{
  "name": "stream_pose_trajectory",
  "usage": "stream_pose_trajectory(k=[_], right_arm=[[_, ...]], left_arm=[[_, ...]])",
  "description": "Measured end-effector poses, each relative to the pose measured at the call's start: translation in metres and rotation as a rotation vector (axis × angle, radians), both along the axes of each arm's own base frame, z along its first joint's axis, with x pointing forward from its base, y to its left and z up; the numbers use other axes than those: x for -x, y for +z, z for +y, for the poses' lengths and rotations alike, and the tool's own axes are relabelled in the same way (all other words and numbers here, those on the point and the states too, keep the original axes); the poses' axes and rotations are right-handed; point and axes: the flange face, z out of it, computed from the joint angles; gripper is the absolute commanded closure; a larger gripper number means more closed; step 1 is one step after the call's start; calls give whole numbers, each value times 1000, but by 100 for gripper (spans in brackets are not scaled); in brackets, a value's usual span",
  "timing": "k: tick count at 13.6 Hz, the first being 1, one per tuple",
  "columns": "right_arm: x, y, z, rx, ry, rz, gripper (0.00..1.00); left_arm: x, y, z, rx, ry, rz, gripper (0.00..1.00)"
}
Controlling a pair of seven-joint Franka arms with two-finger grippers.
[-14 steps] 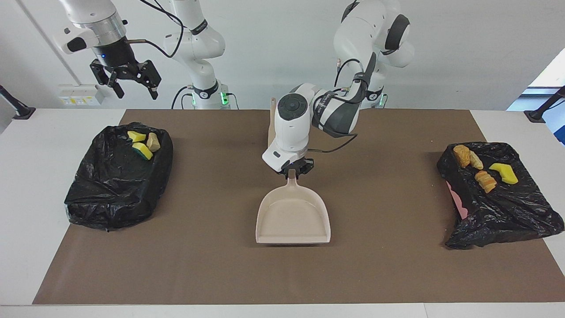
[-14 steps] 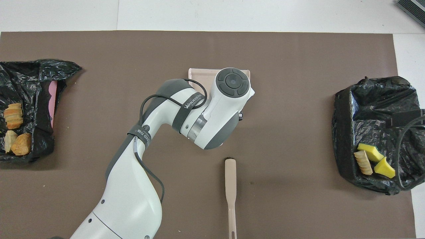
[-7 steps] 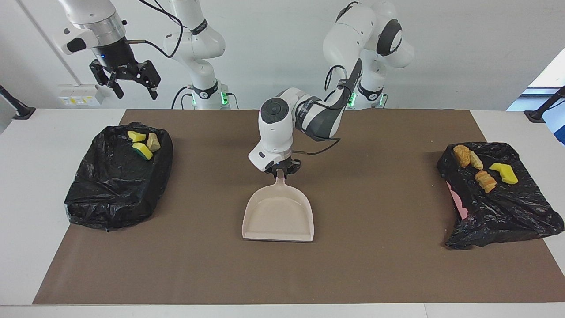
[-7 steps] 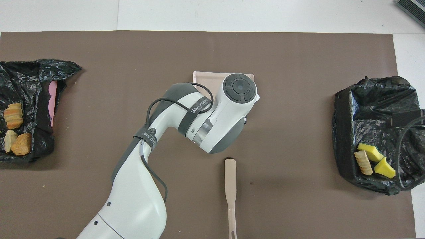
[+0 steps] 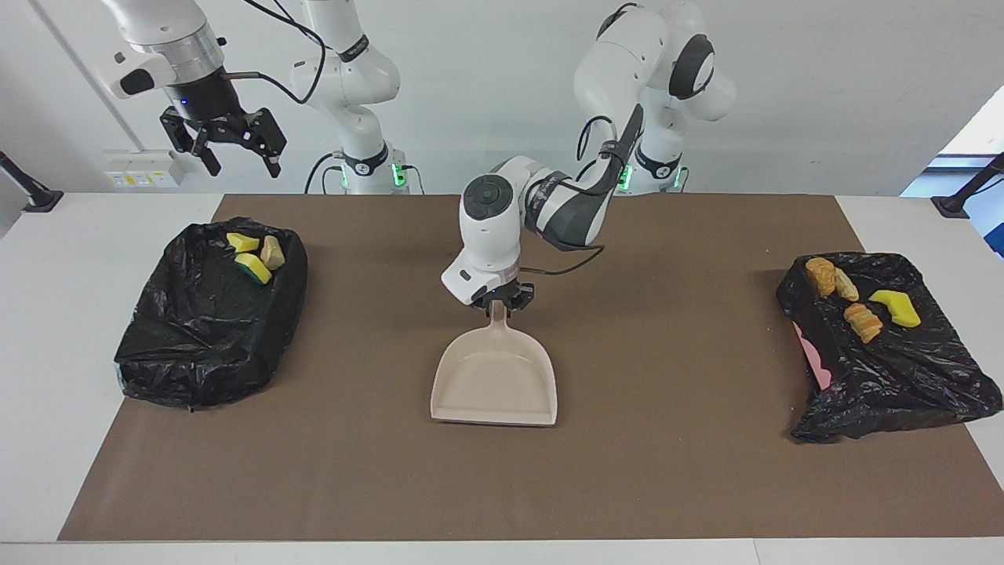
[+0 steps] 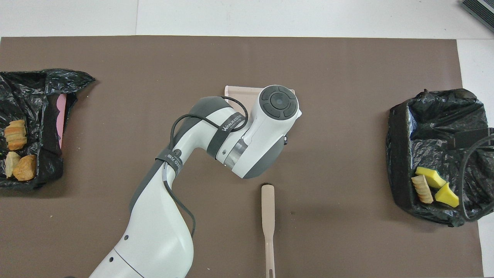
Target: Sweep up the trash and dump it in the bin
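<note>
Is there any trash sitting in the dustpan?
No, the dustpan is bare inside, and the yellow and orange scraps lie on the two black bin bags.

Two white arms [image 5: 502, 235] with dark grey joint covers, black strapped cables, black grippers, green base lights.

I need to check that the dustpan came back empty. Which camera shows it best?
The facing view: the whole dustpan lies open to it, pan bare, handle at the left hand. In the overhead view the left arm covers nearly all of it; only its front edge shows.
</note>
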Motion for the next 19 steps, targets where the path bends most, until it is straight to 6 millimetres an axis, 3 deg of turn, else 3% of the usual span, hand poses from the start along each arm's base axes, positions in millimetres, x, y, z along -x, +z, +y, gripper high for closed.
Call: stream_pose_trajectory(k=[2,3,5,9,12,16,19], right_arm=[[0,0,0,0,0,0,0],[0,0,0,0,0,0,0],[0,0,0,0,0,0,0],[0,0,0,0,0,0,0],[0,0,0,0,0,1,0],[0,0,0,0,0,1,0],[0,-1,0,0,0,3,0]], left_arm=[[2,0,-2,-1,-3,1,18],[2,2,-2,0,-4,-1,0],[2,18,3,9,2,-17,0],[16,95,48,24,23,-56,0],[23,141,98,38,13,-79,0],[25,212,204,47,-64,-78,0],[20,247,266,64,-52,-115,0]])
